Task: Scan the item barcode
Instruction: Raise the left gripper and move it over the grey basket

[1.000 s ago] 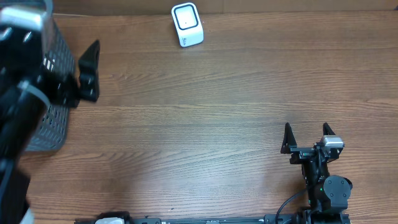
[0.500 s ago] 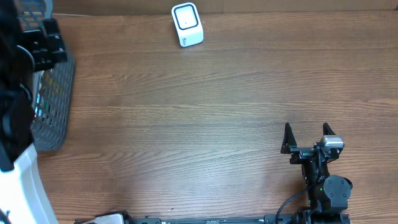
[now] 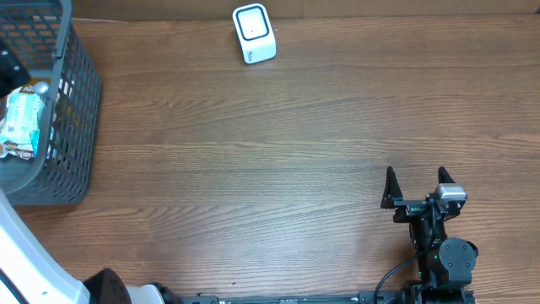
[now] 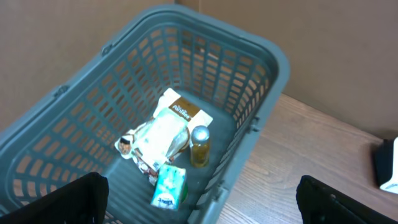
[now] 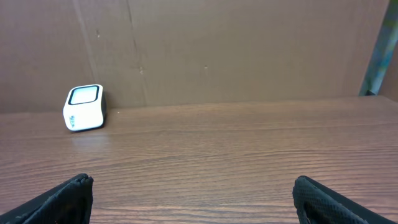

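L gripper (image 4: pixel 199 204) gone from overhead, over basket (image 4: pixel 275 64); R gripper (image 3: pixel 415 187) same.

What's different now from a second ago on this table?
The left arm swung off toward the left edge, uncovering the basket and the items inside it. Its jaws took hold of nothing and stay open. The right arm, its open jaws and the scanner stayed put.
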`<act>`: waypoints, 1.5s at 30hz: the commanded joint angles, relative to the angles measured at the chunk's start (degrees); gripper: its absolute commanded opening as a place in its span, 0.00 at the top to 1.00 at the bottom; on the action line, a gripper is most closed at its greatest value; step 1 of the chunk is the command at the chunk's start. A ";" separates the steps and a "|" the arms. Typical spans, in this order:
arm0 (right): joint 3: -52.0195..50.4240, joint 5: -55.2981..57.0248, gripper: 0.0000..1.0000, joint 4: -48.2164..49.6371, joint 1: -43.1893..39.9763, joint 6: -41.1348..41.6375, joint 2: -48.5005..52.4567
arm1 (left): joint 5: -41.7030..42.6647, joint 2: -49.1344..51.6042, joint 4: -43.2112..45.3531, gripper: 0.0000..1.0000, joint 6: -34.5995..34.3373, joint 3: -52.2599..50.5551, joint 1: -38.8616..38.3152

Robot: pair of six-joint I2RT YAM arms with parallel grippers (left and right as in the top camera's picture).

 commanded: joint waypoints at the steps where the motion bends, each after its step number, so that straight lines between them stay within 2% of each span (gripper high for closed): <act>1: -0.61 0.55 0.00 0.33 -0.22 0.22 -0.48 | 6.03 2.05 -0.02 0.00 -1.95 0.85 3.17; 14: -0.61 0.57 0.00 0.33 -0.22 0.22 -0.48 | 5.16 8.85 -1.40 0.00 -1.92 0.83 7.08; 23: -0.61 0.57 0.00 0.33 -0.22 0.22 -0.48 | 4.92 9.97 -1.29 0.00 -1.95 0.76 10.12; 45: -0.61 0.55 0.00 0.33 -0.22 0.22 -0.48 | -3.61 10.05 -1.20 0.00 -1.95 -2.16 10.40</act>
